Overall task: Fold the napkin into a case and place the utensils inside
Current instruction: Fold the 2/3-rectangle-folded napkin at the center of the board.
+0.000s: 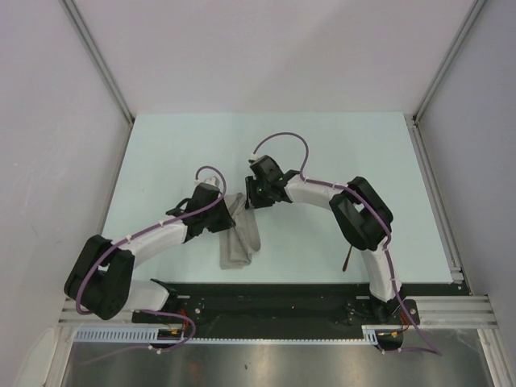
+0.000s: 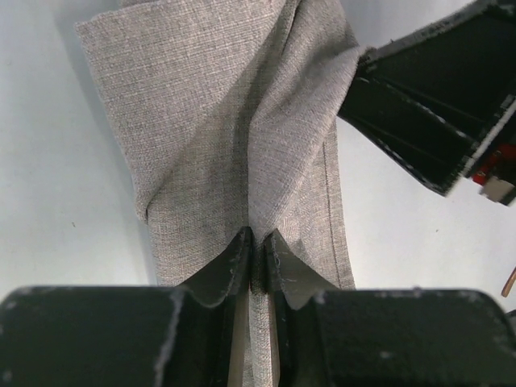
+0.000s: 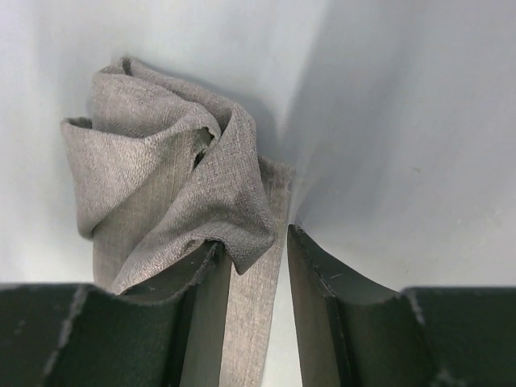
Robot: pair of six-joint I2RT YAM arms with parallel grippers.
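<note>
A pale table (image 1: 363, 161) fills the enclosed workspace, and both arms bend inward over its middle, the left arm (image 1: 153, 242) from the near left and the right arm (image 1: 322, 193) from the near right. Between them the grey-beige napkin (image 1: 240, 238) lies on the table as a narrow folded strip running from the grippers toward the near edge, its far end gathered and raised where the two tools meet. The left gripper (image 2: 256, 242) is clamped on a pinched ridge of the cloth, its fingers drawn tight together with the fabric tenting up from them. The right gripper (image 3: 254, 242) stands with its jaws apart. A flat band of napkin runs between them and a bunched wad presses on the left-hand finger in its own view, with bare table showing beside the other finger. One slim copper-brown utensil (image 1: 345, 260) lies well apart to the right, beside the right arm's elbow.
</note>
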